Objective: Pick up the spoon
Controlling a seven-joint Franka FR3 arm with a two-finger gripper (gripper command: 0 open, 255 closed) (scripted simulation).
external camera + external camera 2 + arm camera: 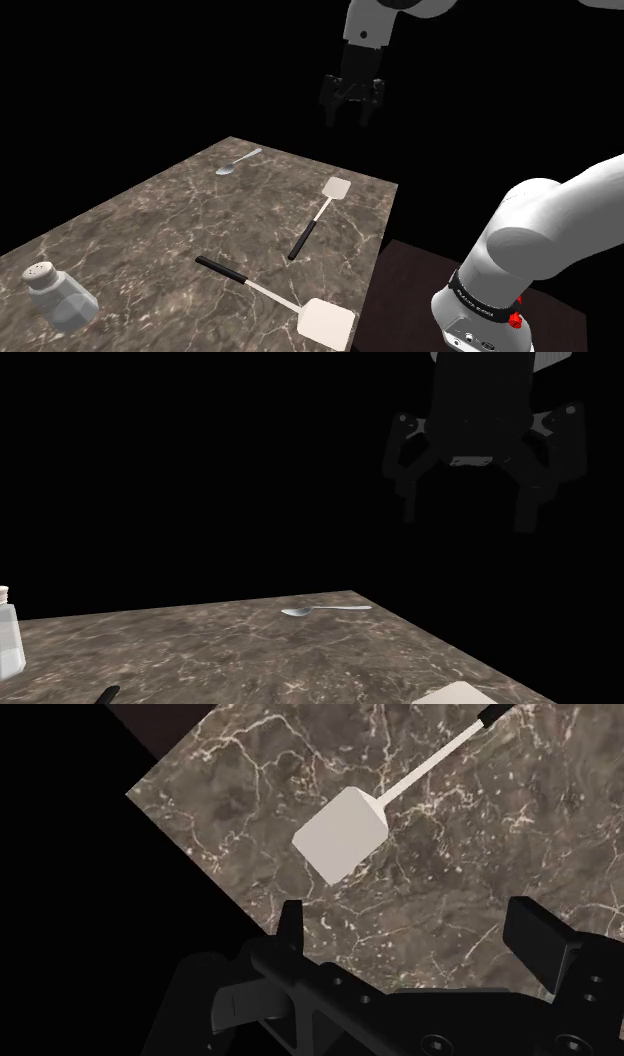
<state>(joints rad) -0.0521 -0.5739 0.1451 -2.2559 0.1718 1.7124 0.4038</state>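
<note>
Shoulder view: jaws spread and empty above the table, spoon well apart.

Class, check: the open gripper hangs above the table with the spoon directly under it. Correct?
No. The wrist view shows a spatula under the open gripper, not the spoon, which lies apart near the table's far edge.

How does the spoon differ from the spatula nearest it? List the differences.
The spoon is short, all silvery, with a rounded bowl; the spatula is longer, with a flat white square blade and black handle. Both lie flat on the marble table, untouched.
</note>
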